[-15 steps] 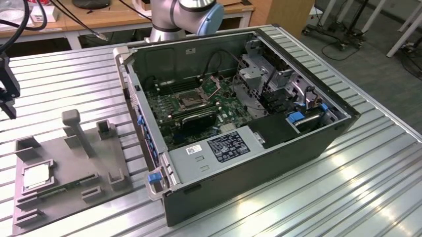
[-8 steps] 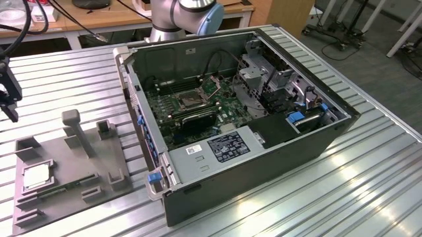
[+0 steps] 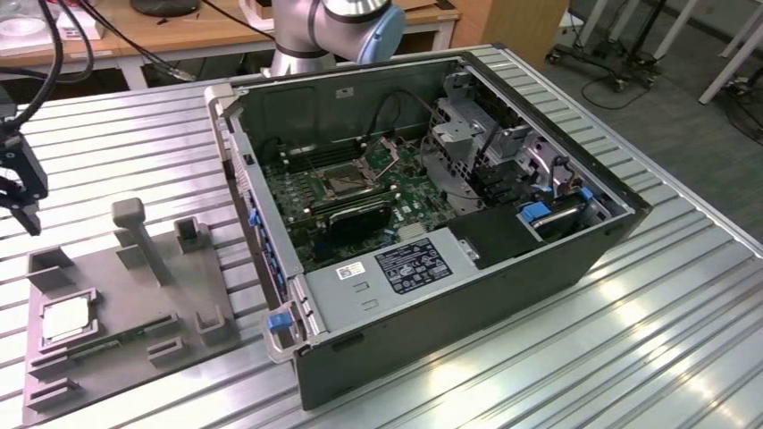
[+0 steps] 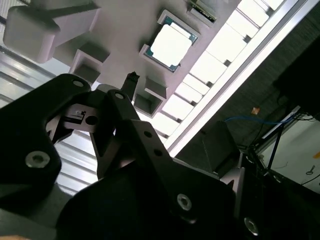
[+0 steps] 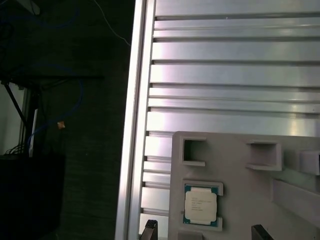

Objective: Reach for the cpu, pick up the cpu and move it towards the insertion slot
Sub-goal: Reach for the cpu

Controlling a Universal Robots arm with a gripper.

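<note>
Gripper (image 3: 18, 206) hangs wide open and empty above the grey tray's (image 3: 113, 299) edge, on the exterior view's left. The cpu (image 3: 66, 319) lies flat in its tray recess, below the gripper and apart from it (no contact). The first wrist view sets the cpu between the spread fingertips (image 5: 149, 231). The exterior view gives the height gap and the insertion slot (image 3: 347, 184), well apart toward its right, inside the open case (image 3: 477, 295).
</note>
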